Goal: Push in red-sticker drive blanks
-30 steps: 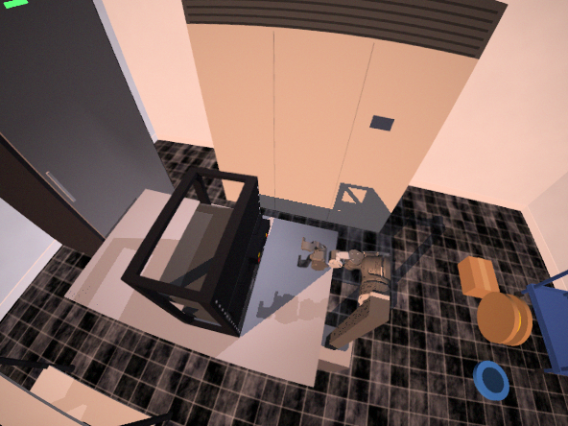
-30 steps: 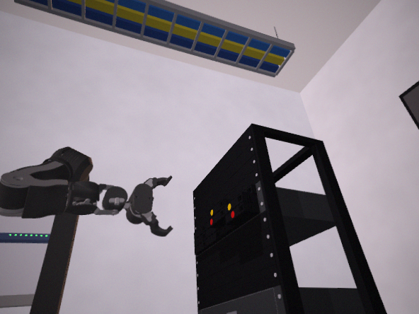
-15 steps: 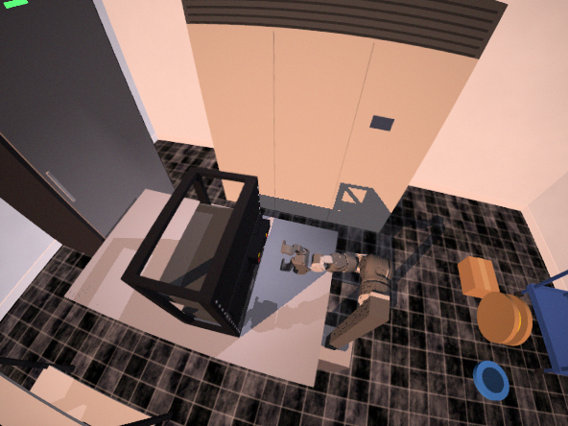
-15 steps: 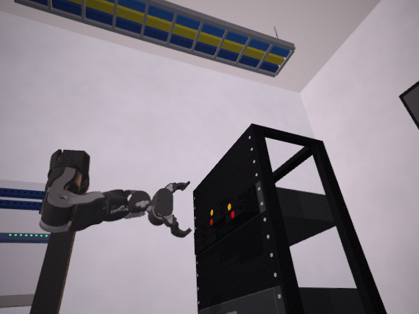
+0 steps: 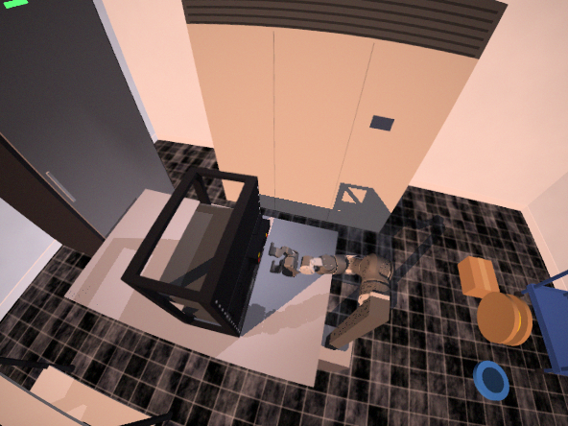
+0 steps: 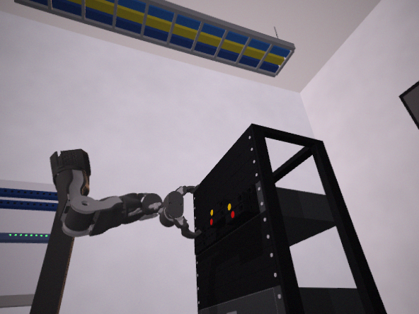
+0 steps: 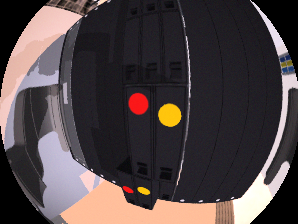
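Reaching level toward the rack [image 6: 283, 226], the hand [image 6: 192, 211] hovers wide open, empty, near its front.

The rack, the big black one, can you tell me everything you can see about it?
The rack is a tall open frame of black posts, metal by its look, standing upright on a pale mat. White dots run down its front posts. Dark panels fill its front, and inside sit dark shelves. Two red stickers and two yellow stickers show mid-front. The open end effector is right at its front edge; whether it touches cannot be told.
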